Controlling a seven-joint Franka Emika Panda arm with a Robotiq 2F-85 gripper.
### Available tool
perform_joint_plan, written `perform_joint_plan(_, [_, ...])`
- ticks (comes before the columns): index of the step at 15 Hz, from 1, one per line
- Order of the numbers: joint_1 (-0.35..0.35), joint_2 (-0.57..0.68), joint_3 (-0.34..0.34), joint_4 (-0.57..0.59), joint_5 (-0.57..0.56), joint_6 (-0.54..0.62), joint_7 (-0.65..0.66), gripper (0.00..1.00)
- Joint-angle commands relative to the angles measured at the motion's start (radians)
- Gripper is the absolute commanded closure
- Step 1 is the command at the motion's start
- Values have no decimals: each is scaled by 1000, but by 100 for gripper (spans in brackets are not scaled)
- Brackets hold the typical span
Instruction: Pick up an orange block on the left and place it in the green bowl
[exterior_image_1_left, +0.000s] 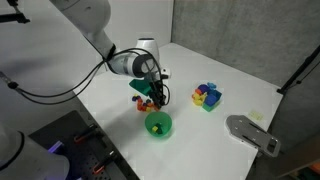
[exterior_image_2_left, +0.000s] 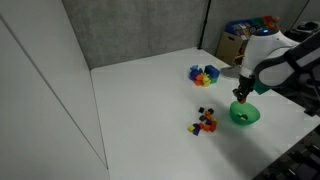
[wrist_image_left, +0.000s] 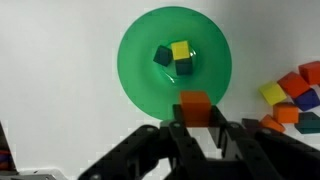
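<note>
Wrist view: green bowl (wrist_image_left: 140, 60) fills the middle. Three blocks (wrist_image_left: 174, 58) lie inside it, one yellow and two dark green. The orange block (wrist_image_left: 194, 103) is pinched in the gripper (wrist_image_left: 196, 120), jaws narrow and closed on its sides. The block overlaps the bowl's near rim in this view. Whether it touches the rim, can't tell. Right of the bowl is a loose pile (wrist_image_left: 292, 95) of yellow, orange, red and purple blocks on the white table (wrist_image_left: 60, 60).

In an exterior view the arm (exterior_image_1_left: 95, 35) comes in from the left, gripper pointing down just above the bowl with the loose pile just beside it. A bright cluster (exterior_image_1_left: 207, 96) of blocks sits well apart to the right, and a grey flat thing (exterior_image_1_left: 252, 133) lies farthest right.
</note>
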Motion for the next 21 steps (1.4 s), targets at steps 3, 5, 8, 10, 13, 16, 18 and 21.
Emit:
perform_joint_plan(3, [-39, -105, -26, -103, -149, -32, 103, 32])
perform_joint_plan(5, [-53, -126, -14, -119, -165, -39, 109, 16])
perform_joint_plan(8, [-72, -172, 21, -135, -137, -67, 84, 0])
perform_joint_plan(10, [-92, -220, 65, -136, -93, -103, 48, 0])
perform_joint_plan(13, [-124, -292, 137, -126, 6, -163, 0, 0])
perform_joint_plan(16, [-151, -361, 205, -108, 180, -243, -110, 0])
perform_joint_plan(18, [-159, -393, 232, -88, 288, -311, -188, 0])
perform_joint_plan(21, [-165, -415, 249, -53, 358, -406, -236, 0])
